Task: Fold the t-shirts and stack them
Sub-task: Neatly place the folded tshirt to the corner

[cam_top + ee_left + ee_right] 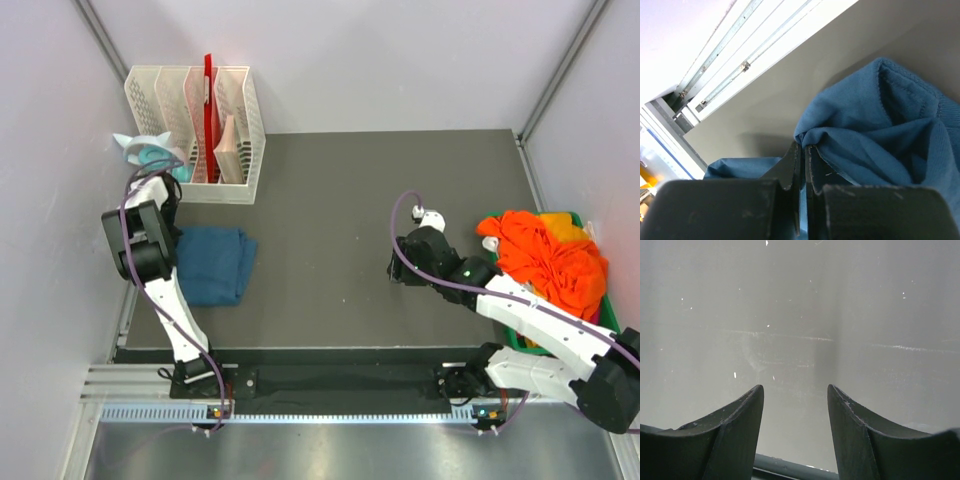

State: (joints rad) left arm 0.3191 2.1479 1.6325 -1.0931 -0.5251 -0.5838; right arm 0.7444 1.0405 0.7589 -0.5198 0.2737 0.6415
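A teal-blue t-shirt point(212, 265) lies folded on the dark mat at the left; in the left wrist view its bunched cloth point(875, 135) fills the right half. My left gripper point(804, 147) is shut, pinching an edge of that t-shirt at its tips. In the top view the left arm point(145, 245) stands over the shirt's left edge and hides the fingers. Orange t-shirts point(545, 260), with a bit of yellow, are heaped at the right. My right gripper point(795, 395) is open and empty over bare mat, seen in the top view point(397, 270) left of the heap.
The orange heap sits in a green bin point(518, 343) at the mat's right edge. A white slotted rack point(195, 135) holding a red item stands at the back left, with a pale blue object point(145, 152) beside it. Walls close in on both sides.
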